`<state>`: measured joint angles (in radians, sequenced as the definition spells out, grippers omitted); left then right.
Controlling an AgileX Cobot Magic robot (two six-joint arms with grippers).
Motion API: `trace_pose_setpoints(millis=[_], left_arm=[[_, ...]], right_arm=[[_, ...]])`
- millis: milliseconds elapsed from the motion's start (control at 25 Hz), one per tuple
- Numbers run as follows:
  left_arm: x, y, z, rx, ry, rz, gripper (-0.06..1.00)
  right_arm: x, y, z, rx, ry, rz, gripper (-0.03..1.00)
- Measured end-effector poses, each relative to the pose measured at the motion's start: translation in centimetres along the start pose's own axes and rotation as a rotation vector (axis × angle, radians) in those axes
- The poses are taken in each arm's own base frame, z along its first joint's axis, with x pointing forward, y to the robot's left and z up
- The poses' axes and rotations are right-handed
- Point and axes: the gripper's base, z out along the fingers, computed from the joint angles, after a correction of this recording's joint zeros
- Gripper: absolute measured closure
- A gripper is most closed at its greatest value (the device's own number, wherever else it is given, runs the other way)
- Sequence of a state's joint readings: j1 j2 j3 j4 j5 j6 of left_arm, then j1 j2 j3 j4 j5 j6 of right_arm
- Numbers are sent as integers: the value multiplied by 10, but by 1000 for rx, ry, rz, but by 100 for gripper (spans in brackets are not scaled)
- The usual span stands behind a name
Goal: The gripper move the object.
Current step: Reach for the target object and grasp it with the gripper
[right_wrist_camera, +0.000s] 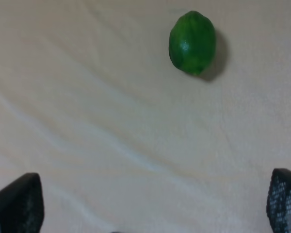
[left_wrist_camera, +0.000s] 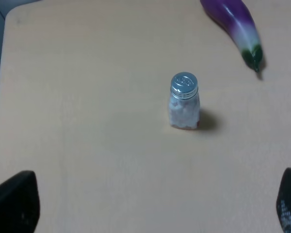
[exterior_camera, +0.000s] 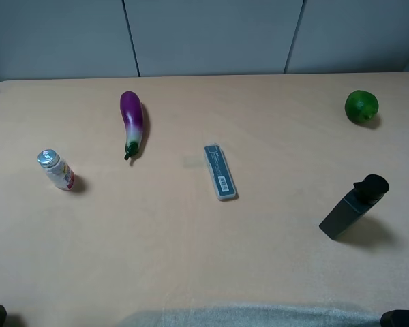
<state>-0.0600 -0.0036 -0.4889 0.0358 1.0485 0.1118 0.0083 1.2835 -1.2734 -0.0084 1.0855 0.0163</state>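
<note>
Left gripper [left_wrist_camera: 153, 199] and right gripper [right_wrist_camera: 153, 196], fingers [right_wrist_camera: 19, 204] spread wide, perhaps mere dark corners overhead; lime [right_wrist_camera: 192, 42] untouched.

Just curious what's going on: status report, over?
Left pincer open, empty. Right pincer open, empty. Lime untouched. Nothing between it and right pincer.

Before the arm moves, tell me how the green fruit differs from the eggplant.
Shape: the green fruit is round; the eggplant is long and curved. Colour: the green fruit is green all over; the eggplant is purple, fading to white, with a dark green stem end. Place: the green fruit sits far right; the eggplant left of centre. Both lie on the table, touching nothing else.
</note>
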Motion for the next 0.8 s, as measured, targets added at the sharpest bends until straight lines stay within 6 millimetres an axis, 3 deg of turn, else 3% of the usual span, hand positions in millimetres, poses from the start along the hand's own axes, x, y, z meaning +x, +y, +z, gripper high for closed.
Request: trace_pose_setpoints(millis=[520, 800], left_arm=[[0, 0, 0, 0, 0, 0, -3], [0, 0, 0, 0, 0, 0, -3]], right_arm=[[-15, -26, 74, -38, 180, 31, 28], [-20, -30, 108, -37, 216, 40, 28]])
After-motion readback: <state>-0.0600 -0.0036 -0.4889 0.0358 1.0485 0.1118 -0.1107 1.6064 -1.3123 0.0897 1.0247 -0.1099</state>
